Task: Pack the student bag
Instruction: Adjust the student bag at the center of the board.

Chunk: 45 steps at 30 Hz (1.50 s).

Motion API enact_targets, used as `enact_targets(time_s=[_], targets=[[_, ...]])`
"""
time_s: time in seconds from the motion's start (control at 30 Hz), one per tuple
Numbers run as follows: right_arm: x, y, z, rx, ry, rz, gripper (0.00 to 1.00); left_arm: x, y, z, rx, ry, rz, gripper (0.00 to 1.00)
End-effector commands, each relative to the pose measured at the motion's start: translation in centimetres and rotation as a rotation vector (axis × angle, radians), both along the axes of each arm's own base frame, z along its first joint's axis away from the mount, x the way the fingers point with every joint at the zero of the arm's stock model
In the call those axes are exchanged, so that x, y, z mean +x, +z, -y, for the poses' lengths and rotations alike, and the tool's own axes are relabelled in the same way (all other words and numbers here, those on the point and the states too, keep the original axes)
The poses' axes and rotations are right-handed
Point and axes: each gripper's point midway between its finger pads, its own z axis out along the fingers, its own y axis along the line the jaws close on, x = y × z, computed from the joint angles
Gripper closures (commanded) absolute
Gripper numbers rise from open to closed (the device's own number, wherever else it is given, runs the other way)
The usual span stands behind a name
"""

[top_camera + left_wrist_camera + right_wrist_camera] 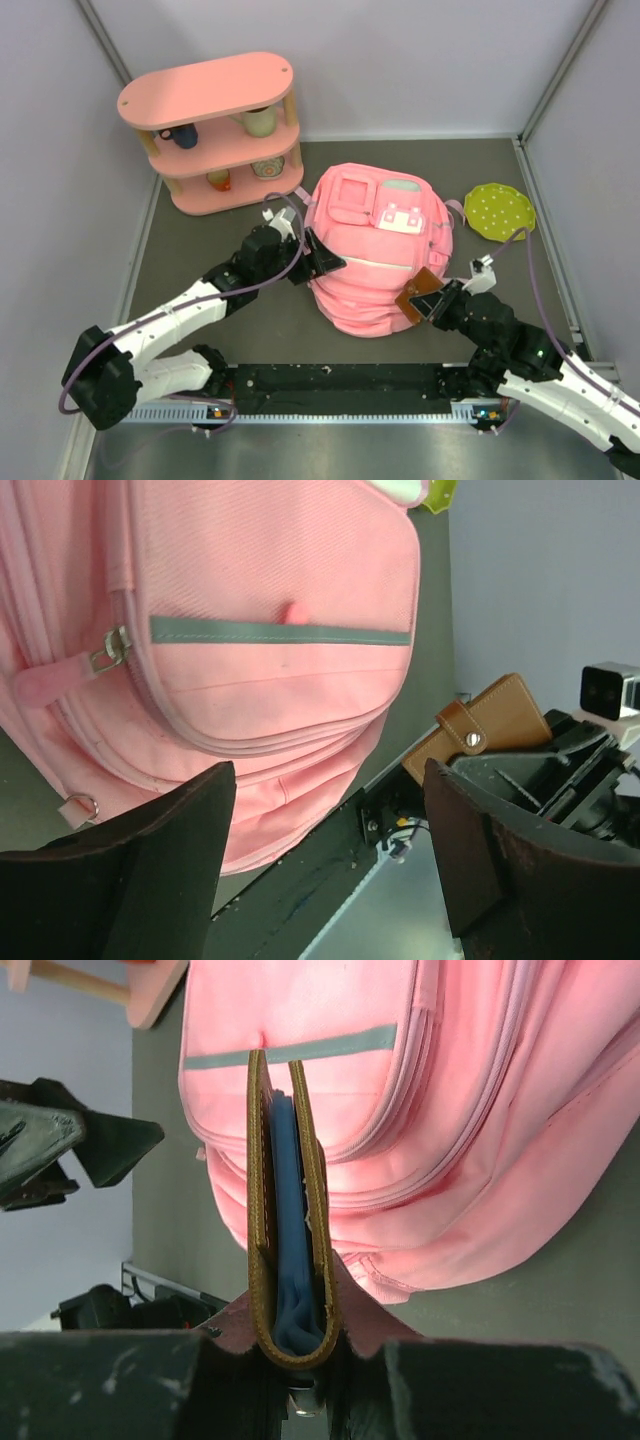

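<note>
The pink student bag (380, 255) lies on the dark table, front pockets and white-and-pink patch up. It fills the left wrist view (250, 630) and the right wrist view (450, 1110). My right gripper (432, 303) is shut on a brown leather wallet (290, 1210) with a blue lining, held edge-on at the bag's near right corner. The wallet also shows in the top view (420, 293) and the left wrist view (480, 730). My left gripper (322, 258) is open and empty, at the bag's left side.
A pink oval three-tier shelf (215, 130) with cups stands at the back left. A green dotted plate (499, 210) lies right of the bag. A black rail (340, 385) runs along the near edge between the arm bases.
</note>
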Motion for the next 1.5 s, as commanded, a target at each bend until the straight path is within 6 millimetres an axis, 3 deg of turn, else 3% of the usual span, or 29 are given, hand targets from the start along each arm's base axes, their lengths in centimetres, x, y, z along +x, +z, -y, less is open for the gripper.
enact_targets(time_s=[0.0, 0.17, 0.23, 0.3, 0.33, 0.47, 0.63, 0.77, 1.03, 1.2, 1.37, 1.47], targets=[[1.2, 3.7, 2.9, -0.006, -0.132, 0.085, 1.0, 0.2, 3.3, -0.8, 0.186, -0.132, 0.288, 0.18], [2.0, 5.3, 6.3, -0.058, -0.274, 0.129, 1.0, 0.3, 5.3, 1.6, 0.243, -0.349, 0.464, 0.14], [2.1, 6.0, 7.8, -0.087, -0.328, 0.139, 1.0, 0.2, 4.9, 2.5, 0.332, -0.46, 0.577, 0.1], [2.3, 6.4, 8.9, -0.118, -0.371, 0.151, 1.0, 1.5, 4.1, 2.8, 0.485, -0.511, 0.67, 0.07], [2.3, 6.9, 9.3, -0.123, -0.381, 0.156, 1.0, 1.3, 4.8, 3.8, 0.52, -0.537, 0.721, 0.07], [2.3, 7.5, 9.7, -0.137, -0.39, 0.167, 1.0, 1.7, 2.4, 5.0, 0.736, -0.634, 0.829, 0.05], [2.2, 7.5, 9.4, -0.132, -0.379, 0.159, 1.0, 0.0, 1.0, 7.3, 0.756, -0.727, 0.868, 0.06], [2.2, 7.5, 9.2, -0.123, -0.374, 0.154, 1.0, -0.6, -1.7, 8.1, 0.883, -0.761, 0.887, 0.09], [2.1, 7.5, 8.4, -0.105, -0.342, 0.144, 1.0, 0.9, -2.7, 8.5, 0.958, -0.745, 0.928, 0.22], [2.1, 7.5, 8.1, -0.095, -0.337, 0.143, 1.0, 1.9, -3.6, 8.7, 1.017, -0.741, 0.936, 0.43], [2.1, 7.3, 8.1, -0.095, -0.334, 0.14, 1.0, 1.7, -4.2, 8.8, 1.016, -0.761, 0.935, 0.48], [2.1, 7.2, 8.1, -0.093, -0.335, 0.14, 1.0, 1.5, -4.2, 8.8, 1.007, -0.774, 0.932, 0.58]])
